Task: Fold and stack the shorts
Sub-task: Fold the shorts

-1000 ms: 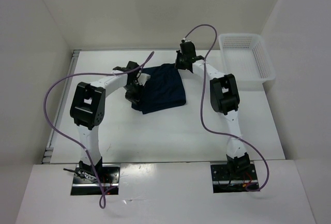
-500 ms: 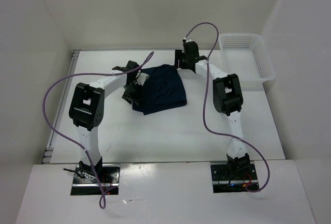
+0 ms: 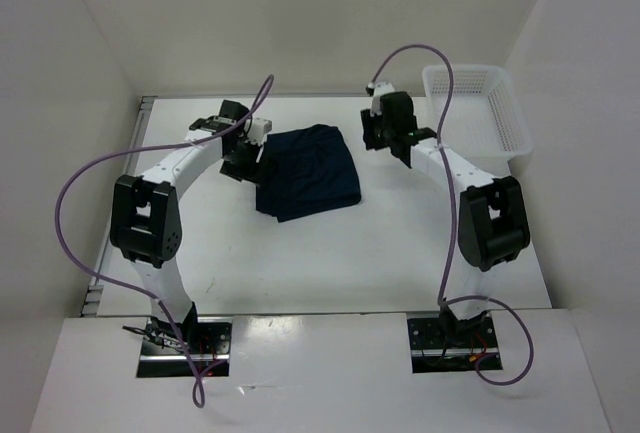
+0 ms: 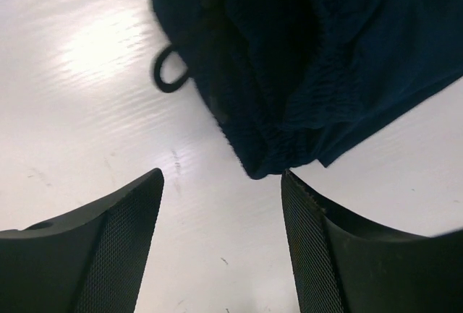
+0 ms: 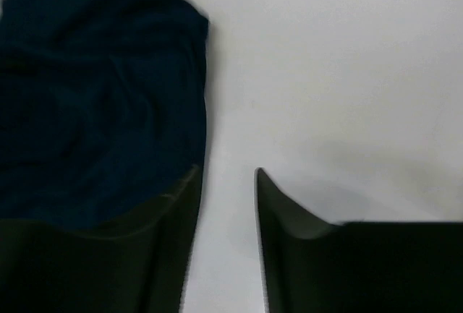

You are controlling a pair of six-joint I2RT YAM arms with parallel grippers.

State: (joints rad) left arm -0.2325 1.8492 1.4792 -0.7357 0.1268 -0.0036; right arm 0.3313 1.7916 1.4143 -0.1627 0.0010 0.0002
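The shorts [image 3: 308, 171] lie folded into a dark, roughly square bundle on the white table [image 3: 350, 253], at its middle and toward the far side, with neither claw holding them. From above the fabric reads as one navy patch, and the layers and waistband are hard to make out. The left claw [image 3: 241, 158] hangs just beside the bundle's left edge, but from this height its fingers merge into one black lump. In the left wrist view it [image 4: 224, 244] is released: the two mesh-patterned fingers [image 4: 119, 251] stand wide apart with only bare table between them. Just beyond their tips is a thick rumpled corner of the shorts [image 4: 311, 60], running out of the picture at the top and right. A small loop of cord [image 4: 168, 71] pokes out onto the table on its left side. The right claw [image 3: 385, 138] sits off the bundle's far right corner, apart from it in the overhead view. Its wrist view is blurred, and there it [image 5: 226, 233] is also released, with a narrow strip of table showing between the fingertips [image 5: 293, 219]. The shorts [image 5: 94, 103] fill the left of that picture, cut off at the left edge. The left finger overlaps their near edge, and whether it touches the cloth cannot be told. A white mesh basket [image 3: 520, 133] stands at the far right corner, well apart from the shorts.
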